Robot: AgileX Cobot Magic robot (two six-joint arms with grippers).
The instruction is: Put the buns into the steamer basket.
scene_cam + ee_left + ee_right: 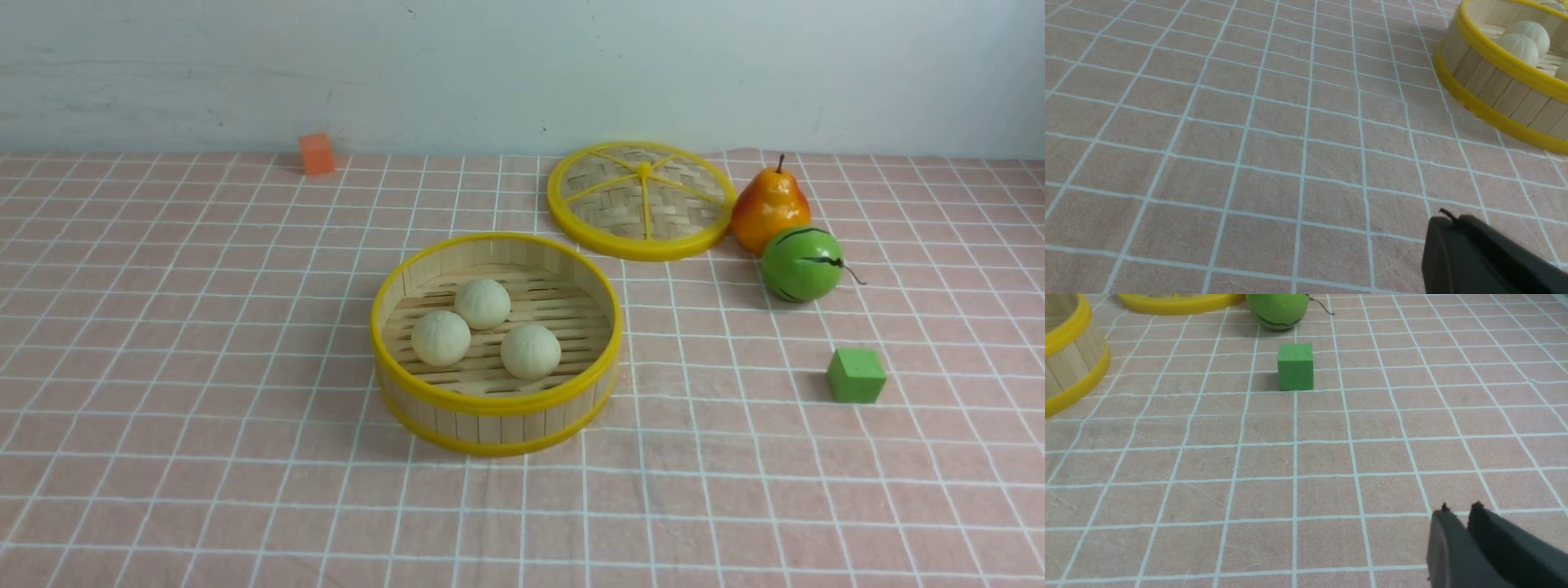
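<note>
Right wrist view shows the right claw [1457, 510] low over the checked cloth of the desk [1331, 457], its two dark fingers parted by a narrow gap and holding nothing. Left wrist view shows the left claw [1447, 218] closed and empty, above bare cloth near the steamer basket [1490, 81]. Neither claw appears in the front view. All three buns [483, 303] [441, 337] [531, 351] lie inside the steamer basket [495, 404] on its slatted floor, close together in a triangle. Behind the basket and to its right lies the woven lid [642, 200], flat on the desk. Right of the lid stands a pear [769, 208], with a green striped melon [802, 263] just in front of the pear. A green cube [856, 376] sits to the right of the basket, well apart from it. An orange cube [317, 153] rests far behind the basket to its left, by the wall.
</note>
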